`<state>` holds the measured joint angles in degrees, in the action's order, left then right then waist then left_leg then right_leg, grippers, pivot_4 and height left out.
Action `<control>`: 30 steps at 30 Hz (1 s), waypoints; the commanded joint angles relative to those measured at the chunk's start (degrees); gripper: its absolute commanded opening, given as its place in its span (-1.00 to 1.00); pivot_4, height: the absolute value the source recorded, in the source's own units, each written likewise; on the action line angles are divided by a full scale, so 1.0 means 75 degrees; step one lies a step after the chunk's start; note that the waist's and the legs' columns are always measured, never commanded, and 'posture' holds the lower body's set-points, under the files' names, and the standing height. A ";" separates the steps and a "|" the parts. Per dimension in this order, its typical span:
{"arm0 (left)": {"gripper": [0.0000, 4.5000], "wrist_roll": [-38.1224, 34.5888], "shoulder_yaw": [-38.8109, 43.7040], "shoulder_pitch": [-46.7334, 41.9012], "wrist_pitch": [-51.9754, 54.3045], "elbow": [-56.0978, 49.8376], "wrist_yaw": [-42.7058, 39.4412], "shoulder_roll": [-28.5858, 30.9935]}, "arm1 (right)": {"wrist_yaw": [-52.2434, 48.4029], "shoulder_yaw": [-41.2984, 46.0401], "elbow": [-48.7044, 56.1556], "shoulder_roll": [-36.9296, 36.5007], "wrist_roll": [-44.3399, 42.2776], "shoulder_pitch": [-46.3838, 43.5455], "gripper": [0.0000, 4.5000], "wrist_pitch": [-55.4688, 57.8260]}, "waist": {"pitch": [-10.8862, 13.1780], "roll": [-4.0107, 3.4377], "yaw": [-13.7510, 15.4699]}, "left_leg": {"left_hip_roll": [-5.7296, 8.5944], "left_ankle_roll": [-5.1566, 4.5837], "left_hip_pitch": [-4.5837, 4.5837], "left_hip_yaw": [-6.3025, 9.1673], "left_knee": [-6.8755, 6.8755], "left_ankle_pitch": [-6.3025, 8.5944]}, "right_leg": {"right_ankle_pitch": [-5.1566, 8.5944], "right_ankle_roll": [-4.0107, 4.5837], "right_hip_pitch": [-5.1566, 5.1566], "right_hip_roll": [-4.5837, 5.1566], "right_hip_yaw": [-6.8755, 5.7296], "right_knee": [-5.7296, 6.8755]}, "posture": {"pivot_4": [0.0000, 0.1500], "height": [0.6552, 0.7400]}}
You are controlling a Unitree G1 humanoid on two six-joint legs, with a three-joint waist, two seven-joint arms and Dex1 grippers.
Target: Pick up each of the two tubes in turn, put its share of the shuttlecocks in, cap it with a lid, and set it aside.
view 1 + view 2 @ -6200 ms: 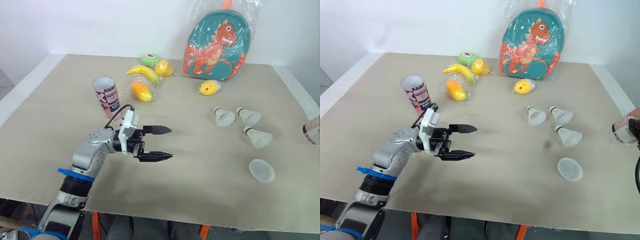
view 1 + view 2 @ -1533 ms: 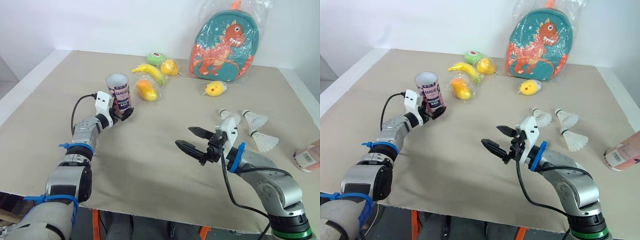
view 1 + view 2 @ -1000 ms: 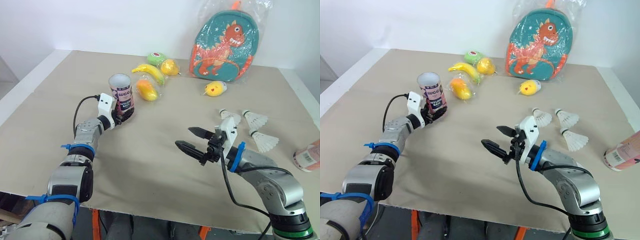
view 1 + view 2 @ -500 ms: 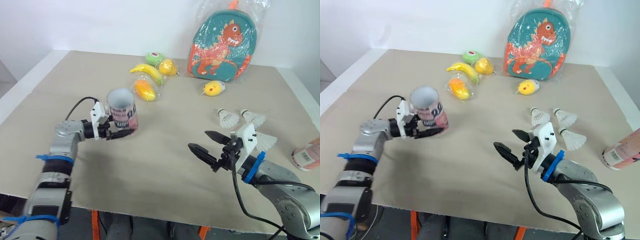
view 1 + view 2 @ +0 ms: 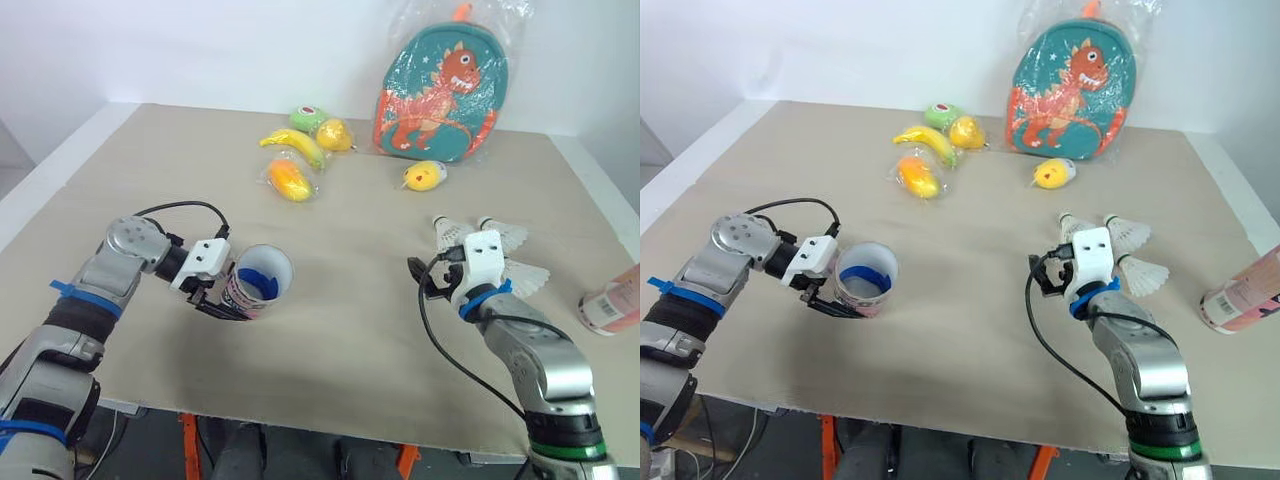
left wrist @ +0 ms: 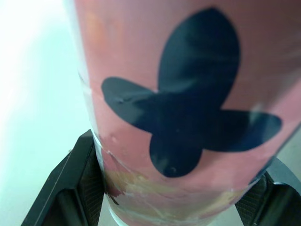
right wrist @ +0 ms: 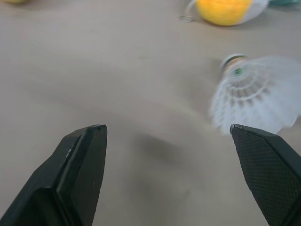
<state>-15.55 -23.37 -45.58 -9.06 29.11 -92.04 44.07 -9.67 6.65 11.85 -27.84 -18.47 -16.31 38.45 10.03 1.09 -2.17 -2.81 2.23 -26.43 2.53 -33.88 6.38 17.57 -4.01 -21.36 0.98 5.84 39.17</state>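
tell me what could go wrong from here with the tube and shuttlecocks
The tube is tilted in the left jaws, so it could slip or pivot during loading.
The nearest shuttlecock lies off-centre between the open right jaws; closing now might knock it away or crush feathers.

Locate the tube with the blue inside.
Eye views: the tube is in the left gripper on the robot's left, mouth tilted toward the camera, in front of the orange fruit.
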 commanded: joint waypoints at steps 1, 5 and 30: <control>0.33 -0.0192 -0.0556 -0.0108 0.0184 -0.0259 -0.0061 0.0193 | -0.0234 0.0044 -0.0525 -0.0050 0.0285 -0.0341 1.00 -0.0502 | 0.0000 0.0000 0.0005 | 0.0003 -0.0001 -0.0001 0.0001 0.0006 0.0001 | 0.0003 0.0004 0.0000 0.0002 -0.0001 0.0000 | 1.00 1.00; 0.33 -0.0429 -0.0917 -0.0194 0.0538 -0.0466 -0.0061 0.0340 | -0.0455 0.0041 -0.1544 -0.0008 0.0545 -0.0849 1.00 -0.0933 | 0.0000 -0.0001 -0.0018 | 0.0005 -0.0006 -0.0001 0.0002 0.0021 0.0005 | 0.0011 0.0013 -0.0004 0.0001 -0.0001 0.0000 | 1.00 1.00; 0.32 -0.0782 -0.1591 -0.0158 0.0688 -0.0697 -0.0061 0.0483 | -0.4481 -0.0233 0.1703 -0.0967 -0.1544 -0.0726 -0.96 -0.0636 | 0.0012 -0.0046 -0.0052 | 0.0010 -0.0007 0.0000 0.0007 0.0034 0.0006 | 0.0022 0.0014 -0.0003 0.0006 -0.0006 0.0001 | 1.00 1.00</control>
<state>-21.66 -33.31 -47.87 -3.83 24.00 -91.76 48.15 -39.10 3.43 17.13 -34.07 -25.72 -21.92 33.64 10.12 0.74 -2.56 -2.74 2.17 -26.43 2.59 -33.62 6.43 17.74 -3.91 -21.38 1.02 5.79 39.18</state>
